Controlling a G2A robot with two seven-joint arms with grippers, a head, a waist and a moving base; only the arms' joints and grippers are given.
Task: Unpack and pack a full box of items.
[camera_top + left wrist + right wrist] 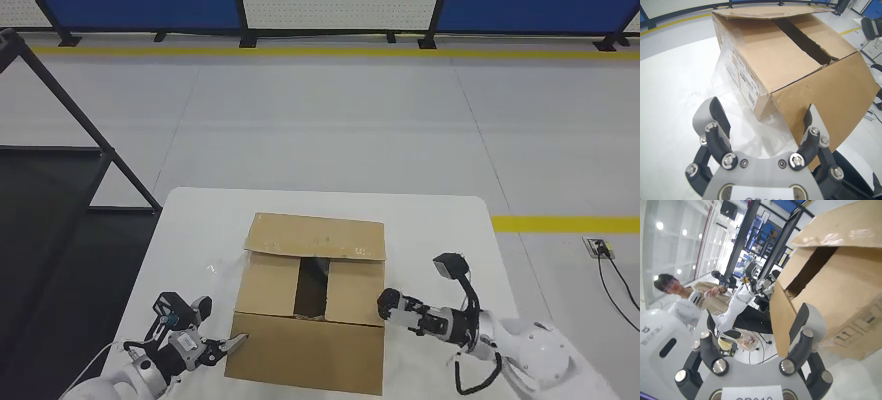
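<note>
The left gripper point(762, 103) sits low at the box's near left corner, jaws spread wide and holding nothing. One finger point(811, 115) stands just beside the outer face of the near flap point(305, 352), which hangs down toward the robot. The right gripper point(386, 305) is at the right side of the box point(345, 290), near its top edge, and its jaws look spread and empty too. The box stands in the middle of the desk point(430, 230). Its two inner flaps point(772, 55) lie folded across the top with a dark gap point(311, 286) between them, and the far flap point(315, 234) leans forward over their far ends. This looks like the opening step of unpacking. Next, each inner flap probably needs catching at the gap's edge and folding outward. The contents are hidden in the dark gap. A clear film point(728, 62) trails off the left wall, and its edges are hard to trace.
</note>
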